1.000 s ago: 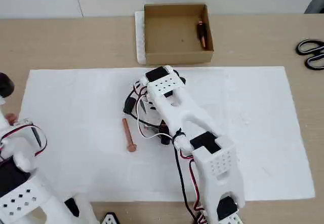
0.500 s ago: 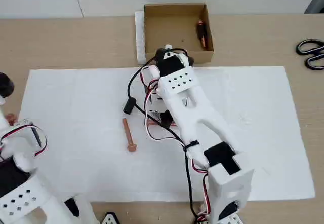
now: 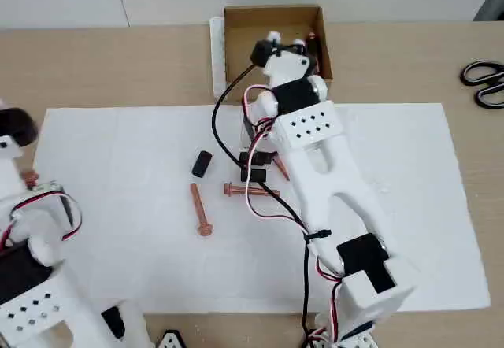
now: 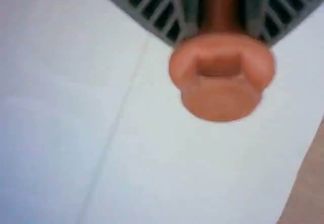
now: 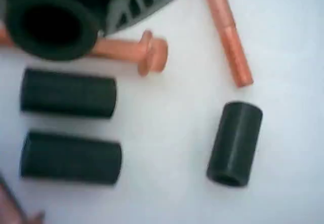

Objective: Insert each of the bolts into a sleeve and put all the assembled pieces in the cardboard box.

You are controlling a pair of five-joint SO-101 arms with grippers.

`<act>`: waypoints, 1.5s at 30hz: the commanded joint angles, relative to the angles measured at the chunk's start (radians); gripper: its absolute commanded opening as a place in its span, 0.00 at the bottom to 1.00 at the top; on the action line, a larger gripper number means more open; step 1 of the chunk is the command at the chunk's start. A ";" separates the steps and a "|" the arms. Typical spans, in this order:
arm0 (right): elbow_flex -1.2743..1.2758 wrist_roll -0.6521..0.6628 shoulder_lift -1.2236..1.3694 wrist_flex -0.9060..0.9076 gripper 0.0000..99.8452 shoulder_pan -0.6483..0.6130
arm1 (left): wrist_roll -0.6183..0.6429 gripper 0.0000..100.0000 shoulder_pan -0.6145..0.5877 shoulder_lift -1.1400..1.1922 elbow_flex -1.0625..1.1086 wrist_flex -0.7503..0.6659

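- Black sleeve (image 5: 50,25): clamped end-on in the right gripper (image 5: 68,11), whose jaws are closed round it. It is carried clear of the white paper sheet (image 3: 118,151), above the loose parts.
- Copper bolt (image 4: 220,77): pinched by its shank between the ribbed jaws of the left gripper (image 4: 220,3), with the head protruding beyond the fingertips. It is held over the sheet near its edge, where a strip of table (image 3: 94,64) shows. That arm has been shifted only slightly over the last second.
- Loose parts on the sheet: a single sleeve (image 3: 201,163), two paired sleeves (image 5: 70,125) lying side by side, a loose bolt (image 3: 199,208) and a second loose bolt (image 3: 246,190). The second bolt was covered by the arm a second ago and is now exposed. The first has not been moved.
- Right arm (image 3: 311,127): raised and stretched from over the middle of the sheet toward the cardboard box (image 3: 244,57). Its far end now overlaps the box's near wall.
- Assembled piece (image 3: 313,45): lying against the box's right wall, unmoved.
- Reading: with a sleeve lifted in one gripper and a bolt held in the other, the insertion step is judged to be next. One piece is boxed and several pairs are left to be joined.
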 commanded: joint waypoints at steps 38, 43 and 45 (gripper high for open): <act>0.720 0.476 -1.204 -0.463 0.00 0.070 | -0.003 0.01 0.351 -0.011 -0.005 -0.026; 1.117 0.476 -1.419 -0.756 0.00 0.073 | -0.003 0.01 0.361 -0.012 0.021 -0.074; 1.235 0.477 -1.494 -0.848 0.00 0.073 | -0.003 0.01 0.362 -0.012 0.061 -0.104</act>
